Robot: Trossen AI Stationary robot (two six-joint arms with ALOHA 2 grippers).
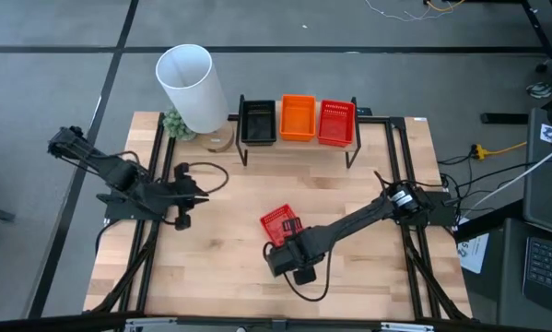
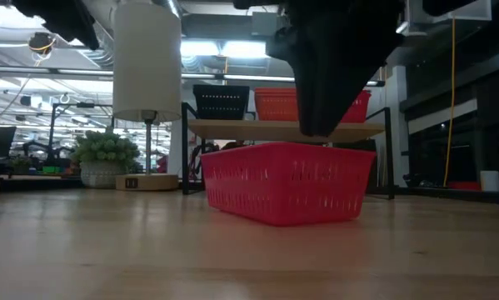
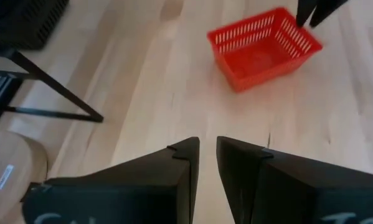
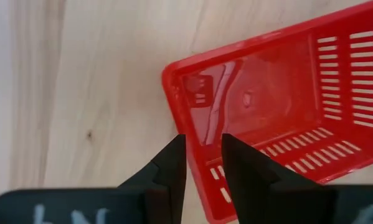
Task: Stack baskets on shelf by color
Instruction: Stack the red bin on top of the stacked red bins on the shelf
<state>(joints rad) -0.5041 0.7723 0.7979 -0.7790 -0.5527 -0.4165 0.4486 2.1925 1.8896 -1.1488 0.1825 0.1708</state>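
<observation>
Step in hand, by the look of it: picking up the loose red basket (image 1: 277,222), which sits low and centre on the counter (image 1: 349,198) in the high view, well apart from the shelf (image 1: 299,145) along the upper middle. The shelf already carries a black stack (image 1: 257,121), an orange stack (image 1: 298,118) and a red stack (image 1: 335,123), side by side. The right claw (image 4: 203,163) hangs over one corner of the loose basket; the wrist view shows its fingers a little apart, straddling the rim, one finger outside the wall and one inside, not yet clamped. Whether the tips actually touch the plastic cannot be told. Next move, as judged: close on that rim, lift clear, carry toward the upper right of the high view and set the basket into the red stack, squared up so it nests. The left claw (image 3: 208,162) waits at the left of the counter, fingers slightly apart, holding nothing, aimed across at the basket. The low view shows the basket flat on the counter with the dark arm coming down above it, and a white lamp and small plant at left. Only the right wrist view gives the straddle on the rim; the high and left wrist views show the gap to the shelf.
</observation>
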